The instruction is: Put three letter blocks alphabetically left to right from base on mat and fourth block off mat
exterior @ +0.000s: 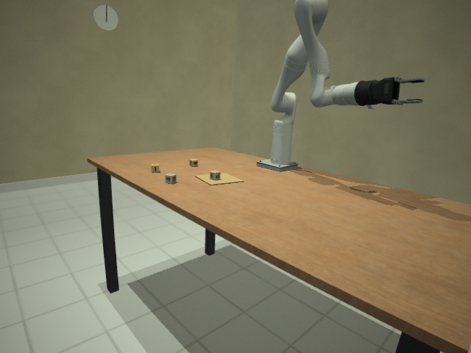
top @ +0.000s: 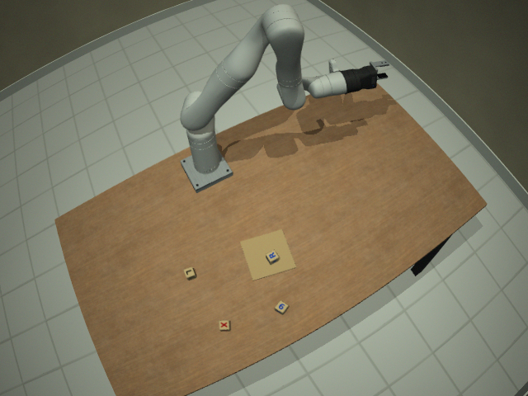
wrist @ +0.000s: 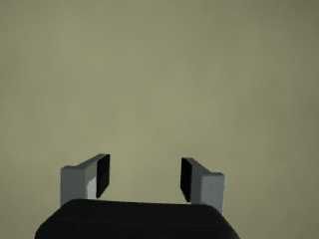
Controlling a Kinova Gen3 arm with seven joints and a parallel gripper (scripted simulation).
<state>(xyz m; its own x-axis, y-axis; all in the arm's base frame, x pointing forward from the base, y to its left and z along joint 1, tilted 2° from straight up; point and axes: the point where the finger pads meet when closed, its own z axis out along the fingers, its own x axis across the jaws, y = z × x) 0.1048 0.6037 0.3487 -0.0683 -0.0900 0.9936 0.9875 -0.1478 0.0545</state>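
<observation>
Four small wooden blocks lie on the table. The block with a blue R sits on the tan mat, right of its middle; it also shows in the exterior view on the mat. The block with a black L lies off the mat. So does the block with a red X. The block with a blue digit, 6 or 9, lies off the mat near the table's edge. My gripper is open and empty. It is held high and level, far from the blocks, facing a wall.
The arm's base is bolted near one long edge of the wooden table. The blocks and mat lie across from it, towards the opposite edge. The wrist view shows only the plain wall.
</observation>
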